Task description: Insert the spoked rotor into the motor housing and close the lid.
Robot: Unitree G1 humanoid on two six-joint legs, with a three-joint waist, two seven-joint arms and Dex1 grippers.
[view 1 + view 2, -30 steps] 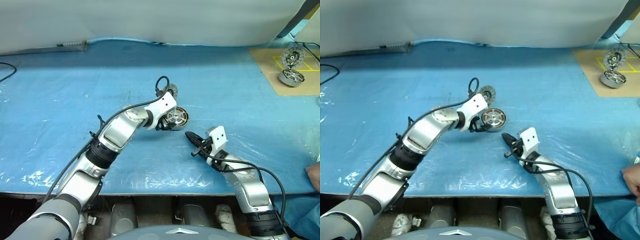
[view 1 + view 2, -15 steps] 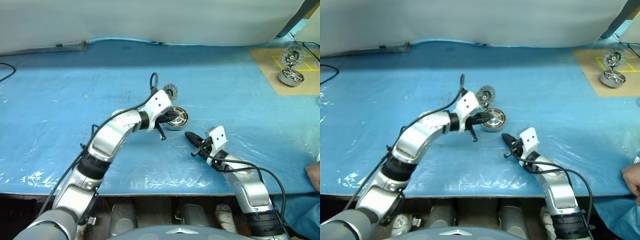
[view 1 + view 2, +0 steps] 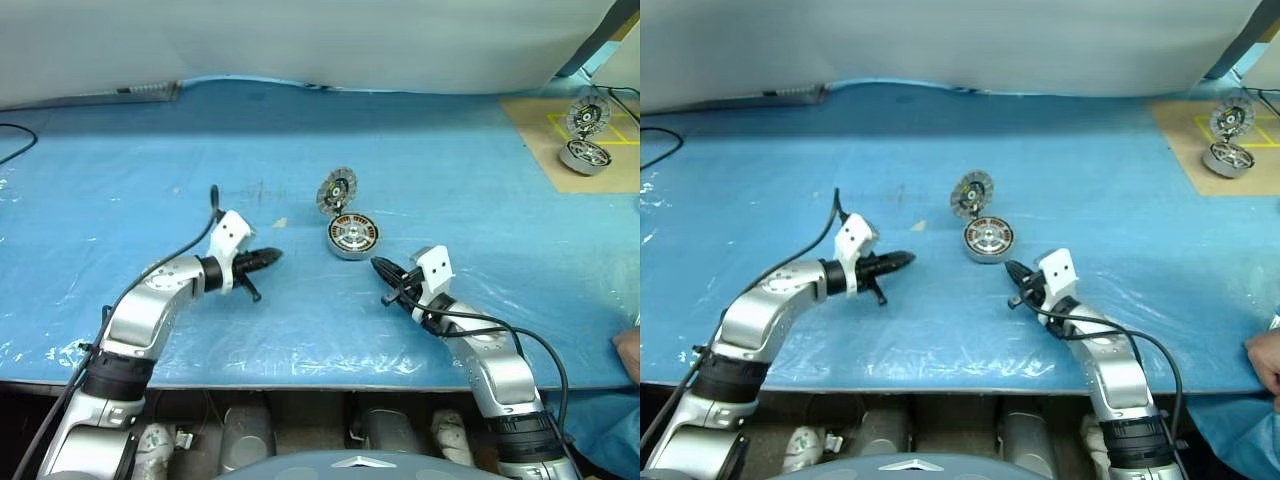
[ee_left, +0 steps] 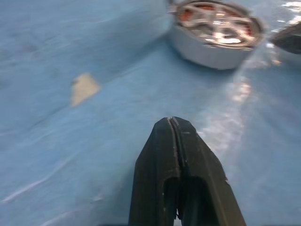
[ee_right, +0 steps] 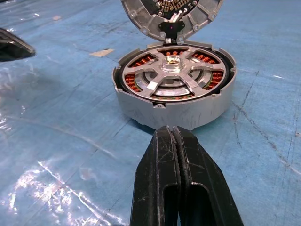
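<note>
- Motor housing (image 5: 174, 96): on blue sheet (image 3: 150, 150), spoked rotor (image 5: 172, 75) seated inside (copper windings visible)
- Lid (image 3: 337, 190): hinged upright
- My left gripper (image 3: 268, 257), right gripper (image 3: 380, 268): both closed, empty

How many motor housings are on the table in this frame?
2. One motor housing sits mid-table on the blue sheet, its lid standing open. A second housing sits on the brown board at the far right.
</note>
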